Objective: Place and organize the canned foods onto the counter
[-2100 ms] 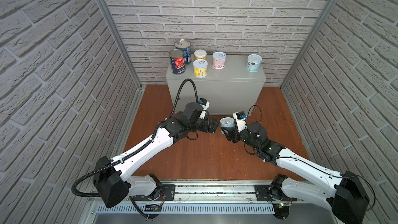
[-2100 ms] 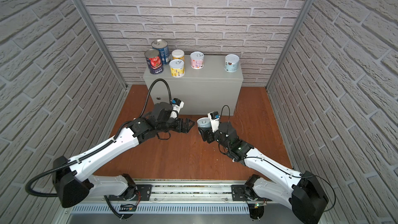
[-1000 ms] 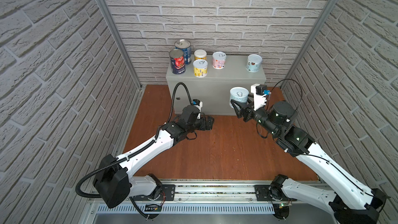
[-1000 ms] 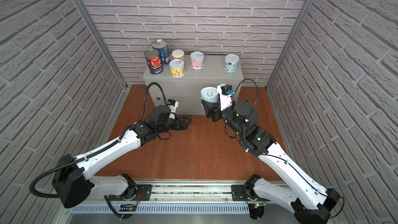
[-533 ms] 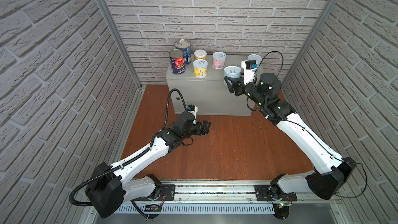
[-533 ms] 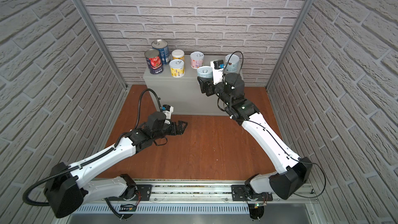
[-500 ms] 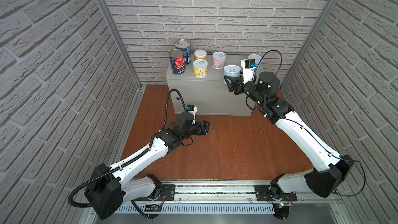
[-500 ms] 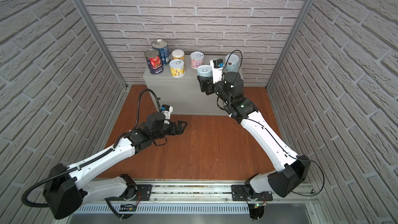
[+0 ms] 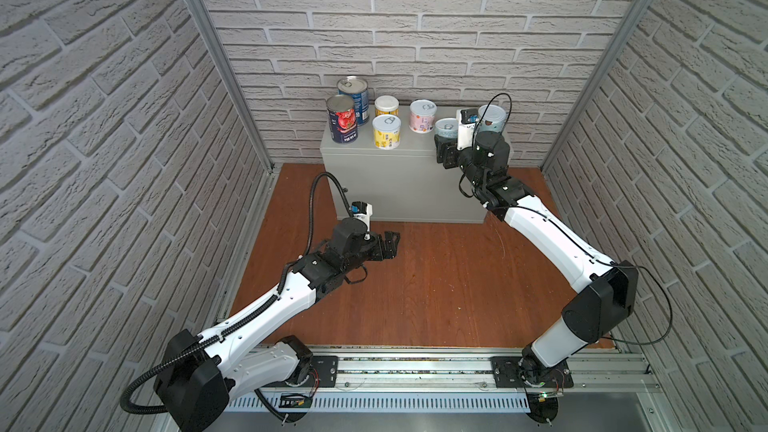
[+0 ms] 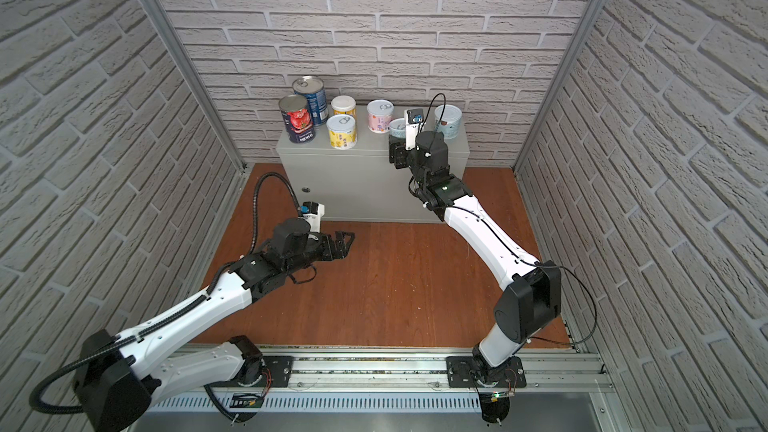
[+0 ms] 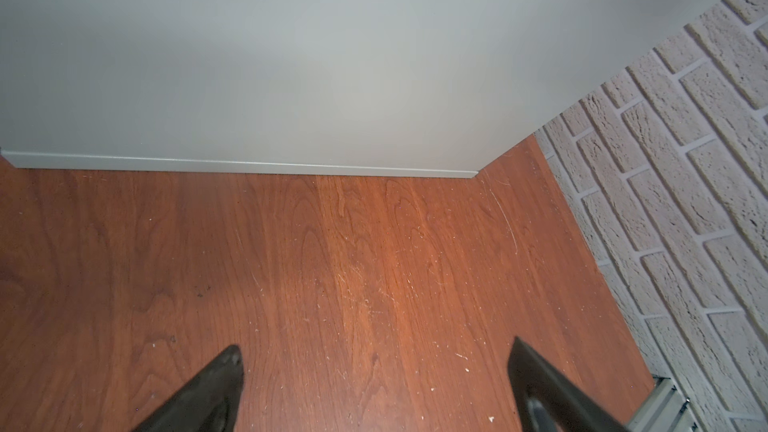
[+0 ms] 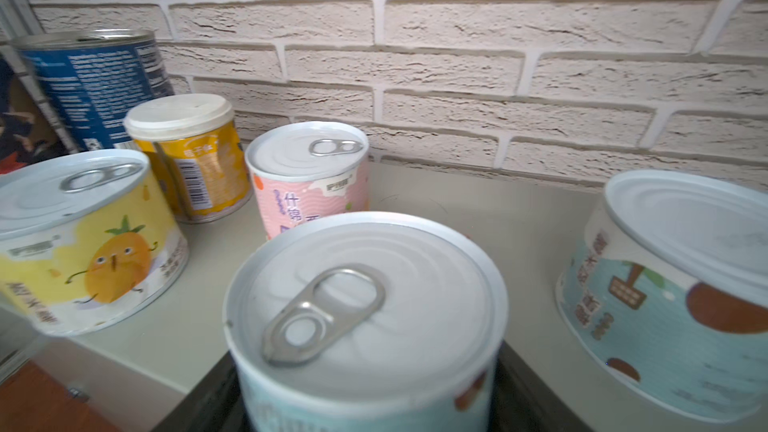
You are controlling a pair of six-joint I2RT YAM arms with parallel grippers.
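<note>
The counter (image 9: 407,189), a light-grey metal box with a flat top, stands right ahead of the right gripper (image 9: 446,151). That gripper's jaws are partly closed around a short pale blue can (image 9: 446,130) with a white pull-tab lid. The can is upright at the top's front edge; whether it rests on the top I cannot tell. Six more cans stand on the top. Farthest from that gripper, off to its left, are the tall blue can (image 9: 353,95) and the tall tomato can (image 9: 343,120), both metal-topped. Nearer stand a short yellow can (image 9: 386,132) with a pineapple figure and a second yellow can (image 9: 386,106) behind it. The pink can (image 12: 311,197) is just beyond the gripper and a little left. The other pale blue can (image 12: 665,305) is close on its right, apart from it. Bare top runs between those two, back to the brick wall (image 12: 457,56). The left gripper (image 11: 374,363) hovers over the wooden floor (image 11: 332,263), jaws spread wide and empty. The counter's base is ahead of it, with bare floor between.
</note>
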